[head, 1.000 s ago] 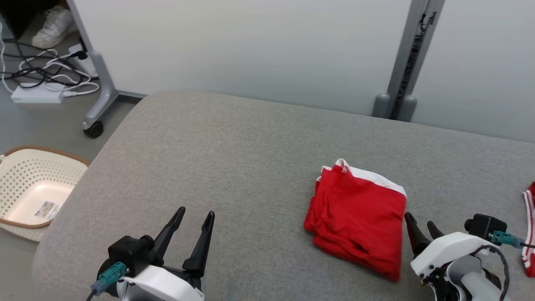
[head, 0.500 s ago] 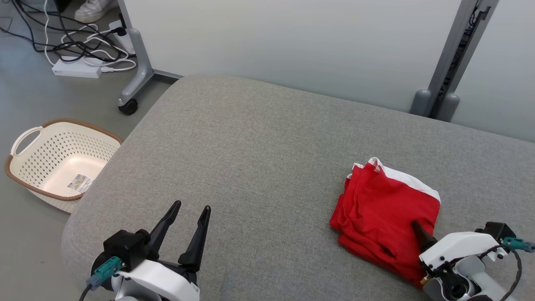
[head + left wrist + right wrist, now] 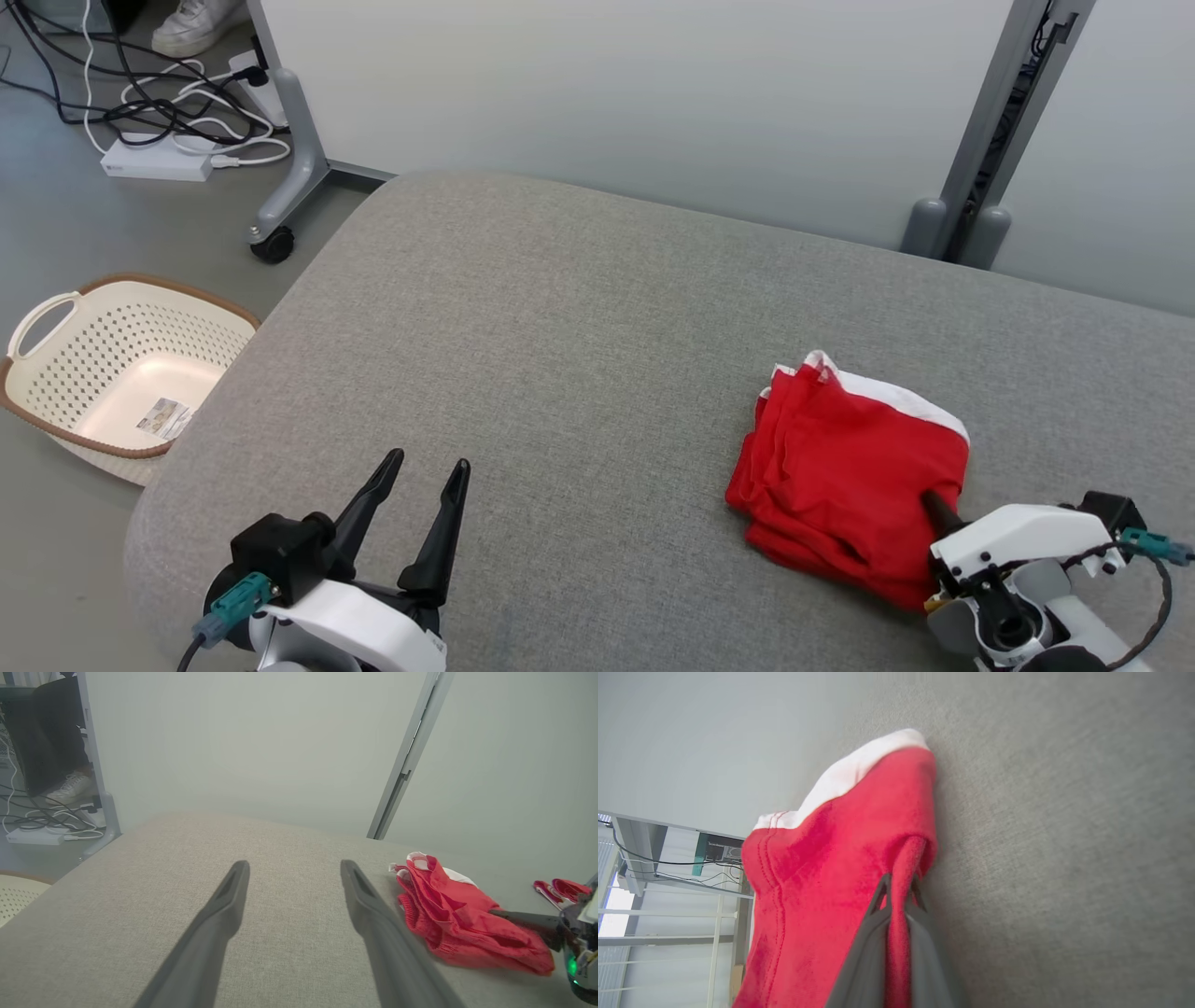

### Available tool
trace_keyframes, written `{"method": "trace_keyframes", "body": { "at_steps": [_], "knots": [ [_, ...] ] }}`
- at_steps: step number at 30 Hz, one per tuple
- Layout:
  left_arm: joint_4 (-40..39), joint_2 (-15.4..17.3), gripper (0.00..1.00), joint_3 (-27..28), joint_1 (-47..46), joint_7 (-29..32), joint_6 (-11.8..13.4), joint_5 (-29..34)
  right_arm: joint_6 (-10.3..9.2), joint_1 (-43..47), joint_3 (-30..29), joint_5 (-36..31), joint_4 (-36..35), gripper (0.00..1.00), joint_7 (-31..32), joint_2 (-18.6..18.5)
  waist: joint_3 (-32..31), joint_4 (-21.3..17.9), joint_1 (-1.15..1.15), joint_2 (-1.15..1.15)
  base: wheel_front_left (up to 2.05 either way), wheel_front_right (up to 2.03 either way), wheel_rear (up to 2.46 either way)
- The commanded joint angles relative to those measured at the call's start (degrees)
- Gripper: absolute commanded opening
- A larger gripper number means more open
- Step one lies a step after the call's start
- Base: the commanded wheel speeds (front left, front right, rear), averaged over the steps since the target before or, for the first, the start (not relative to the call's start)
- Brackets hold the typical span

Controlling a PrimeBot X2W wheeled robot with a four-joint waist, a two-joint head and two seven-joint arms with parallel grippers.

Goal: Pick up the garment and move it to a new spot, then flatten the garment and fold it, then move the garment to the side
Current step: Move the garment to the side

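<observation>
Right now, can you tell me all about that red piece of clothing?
The red garment is soft knit-looking cloth with a white band along its far edge. It lies folded and a bit rumpled on the gray padded surface. The right gripper is shut on a fold at its near right edge.

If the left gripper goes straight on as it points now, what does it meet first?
Left gripper: likely free above the grey fabric surface, then the pale wall panel; folded red garment lies aside.

Red garment [image 3: 845,485] with white band, folded, on grey cushion
</observation>
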Motion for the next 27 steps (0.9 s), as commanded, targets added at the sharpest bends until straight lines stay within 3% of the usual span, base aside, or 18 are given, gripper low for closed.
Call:
{"method": "trace_keyframes", "body": {
  "at_steps": [1, 8, 16, 27],
  "knots": [
    [0.08, 0.11, 1.00, 0.24, -0.82, -0.23, 0.34, -0.23, 0.03, 0.86, 0.27, -0.11, -1.38, 0.00, -0.66, -1.09, -0.25, -0.42, 0.00, 0.00, 0.00, 0.00, 0.00],
    [0.34, -0.24, 1.00, 0.13, 0.39, -0.56, 0.27, -0.52, 0.03, 2.84, 5.00, -3.39, -7.98, 0.00, -3.30, -4.70, -2.12, -3.41, 0.00, 0.00, 0.00, 0.00, 0.00],
    [0.36, -0.93, 1.00, 0.14, 1.84, -1.02, 0.34, -1.09, 0.03, 4.92, 8.82, -4.11, -10.25, 0.00, -4.73, -8.71, -4.30, -10.18, 0.00, 0.00, 0.00, 0.00, 0.00],
    [1.15, -2.33, 1.00, -0.15, 3.17, -1.53, -0.08, -1.15, 0.03, 6.17, 14.49, -4.58, -13.22, 0.00, -4.97, -10.00, -6.06, -18.92, 0.00, 0.00, 0.00, 0.00, 0.00]
  ]
}}
